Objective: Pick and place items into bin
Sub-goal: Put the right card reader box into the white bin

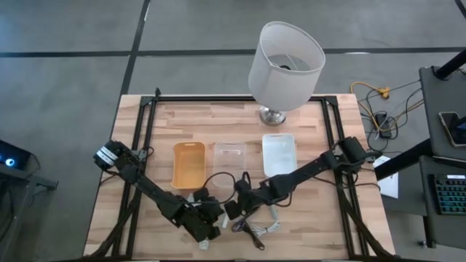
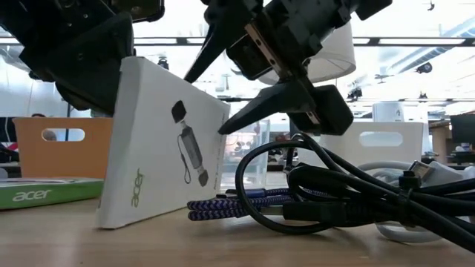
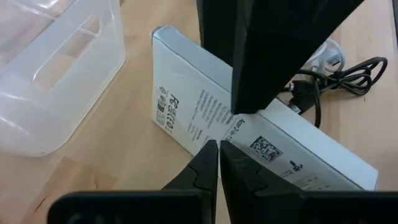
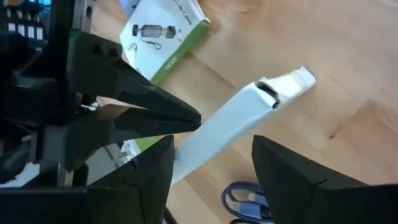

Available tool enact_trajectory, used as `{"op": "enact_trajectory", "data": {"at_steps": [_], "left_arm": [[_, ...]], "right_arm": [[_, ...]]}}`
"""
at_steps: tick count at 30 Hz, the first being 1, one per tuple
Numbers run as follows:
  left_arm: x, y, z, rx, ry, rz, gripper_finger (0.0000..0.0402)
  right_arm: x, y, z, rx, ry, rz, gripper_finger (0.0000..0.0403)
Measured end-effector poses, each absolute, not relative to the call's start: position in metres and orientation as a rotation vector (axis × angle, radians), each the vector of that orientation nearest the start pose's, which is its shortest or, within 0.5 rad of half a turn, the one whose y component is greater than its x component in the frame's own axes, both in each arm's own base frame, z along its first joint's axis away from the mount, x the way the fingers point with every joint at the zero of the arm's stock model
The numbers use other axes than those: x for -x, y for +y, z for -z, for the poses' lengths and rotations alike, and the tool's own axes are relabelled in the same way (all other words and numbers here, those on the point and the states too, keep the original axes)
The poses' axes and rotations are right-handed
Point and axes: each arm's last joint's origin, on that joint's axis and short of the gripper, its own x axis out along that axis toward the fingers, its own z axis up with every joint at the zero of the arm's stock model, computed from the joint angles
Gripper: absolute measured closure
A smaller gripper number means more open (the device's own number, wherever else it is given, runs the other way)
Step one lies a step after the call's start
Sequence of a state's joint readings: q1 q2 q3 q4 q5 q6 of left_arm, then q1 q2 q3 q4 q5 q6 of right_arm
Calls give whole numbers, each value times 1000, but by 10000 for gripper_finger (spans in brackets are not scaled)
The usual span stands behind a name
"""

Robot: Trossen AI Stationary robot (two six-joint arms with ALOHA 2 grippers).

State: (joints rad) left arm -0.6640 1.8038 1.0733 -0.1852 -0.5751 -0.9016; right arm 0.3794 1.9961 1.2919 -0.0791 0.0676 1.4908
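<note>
A flat white Acer packet (image 2: 163,148) with a dark picture stands tilted near the table's near edge, its lower edge on the wood. My left gripper (image 3: 217,163) is shut at its upper part. My right gripper (image 4: 212,142) is open, one finger on each side of the packet (image 4: 236,118). I cannot tell if they touch it. A second, green-edged packet (image 4: 165,37) lies flat nearby. Black cords (image 2: 334,193) and a purple braided cord (image 2: 230,204) lie beside the packet. In the high view both grippers (image 1: 218,218) meet below the bins. My left gripper is shut beside the white packet with nothing between its two fingers, coming from above and from the table's left. The packet is tilted, with its lower edge (image 2: 148,219) on the table. The fingers themselves hide whether they touch the packet.
Three bins stand in a row mid-table: orange (image 1: 188,164), clear (image 1: 229,155) and white (image 1: 279,153). A large white lamp (image 1: 285,62) stands at the far edge. Black frame rails (image 1: 145,145) run along the table's left and right sides.
</note>
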Motion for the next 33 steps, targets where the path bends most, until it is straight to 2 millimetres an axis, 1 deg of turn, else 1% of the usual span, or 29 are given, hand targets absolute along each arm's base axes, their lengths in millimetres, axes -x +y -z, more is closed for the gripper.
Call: {"op": "enact_trajectory", "data": {"at_steps": [4,7,9,11,15,20,23,27,30,33], "left_arm": [[-293,-209,-169,329,700,-247,400],[-295,-211,-171,339,676,-229,400],[-297,-212,-173,329,656,-211,400],[-298,-211,-173,310,648,-203,400],[-300,-210,-171,289,648,-204,400],[-298,-211,-168,288,683,-196,400],[-289,-211,-164,298,758,-231,400],[-277,-212,-161,272,831,-251,400],[-277,-213,-155,279,863,-230,400],[-280,-215,-157,312,829,-213,400]], "right_arm": [[-392,154,-169,-1228,819,373,202],[-391,151,-174,-1219,859,436,202],[-391,149,-173,-1212,885,464,202],[-392,149,-172,-1212,886,467,202],[-394,149,-176,-1210,848,458,202],[-388,145,-164,-1159,860,511,202],[-384,151,-162,-1150,872,500,202],[-381,159,-149,-1149,905,503,202],[-384,161,-141,-1161,916,494,202],[-384,162,-139,-1155,913,502,202]]}}
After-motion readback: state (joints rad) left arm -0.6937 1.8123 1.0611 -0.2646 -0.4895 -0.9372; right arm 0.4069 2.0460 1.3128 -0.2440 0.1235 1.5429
